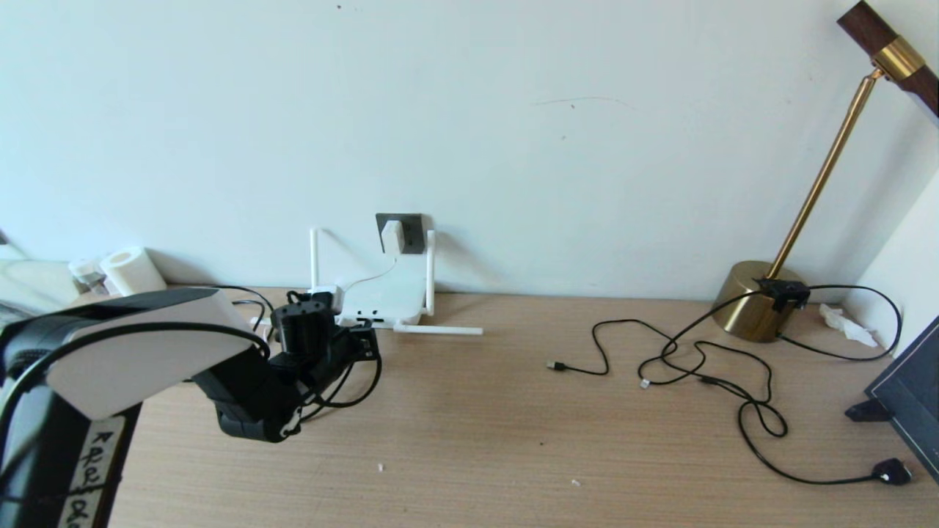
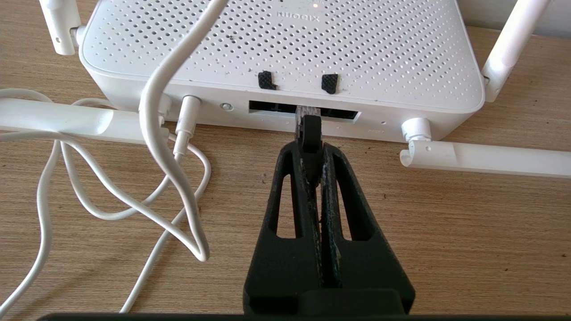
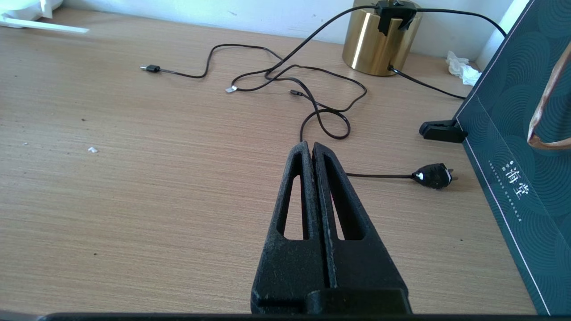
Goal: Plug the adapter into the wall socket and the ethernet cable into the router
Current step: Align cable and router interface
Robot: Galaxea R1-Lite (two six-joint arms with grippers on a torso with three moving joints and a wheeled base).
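While the adapter (image 1: 392,235) already sits in the wall socket (image 1: 411,220), the left hand (image 2: 311,133) pinches the ethernet cable (image 2: 311,129) at the router (image 2: 285,53) port; the right hand (image 3: 310,147) rests closed, empty.

The left gripper (image 2: 311,145) is clamped on the black boot of the ethernet cable (image 2: 311,129). The clear plug tip meets the dark port slot on the near edge of the router (image 2: 285,49). A white cord (image 2: 165,147) drapes over the router's top and loops on the wooden surface (image 2: 468,232) beside it. Two antennas (image 2: 486,158) lie flat alongside the router's port edge; two more rise at its far corners.
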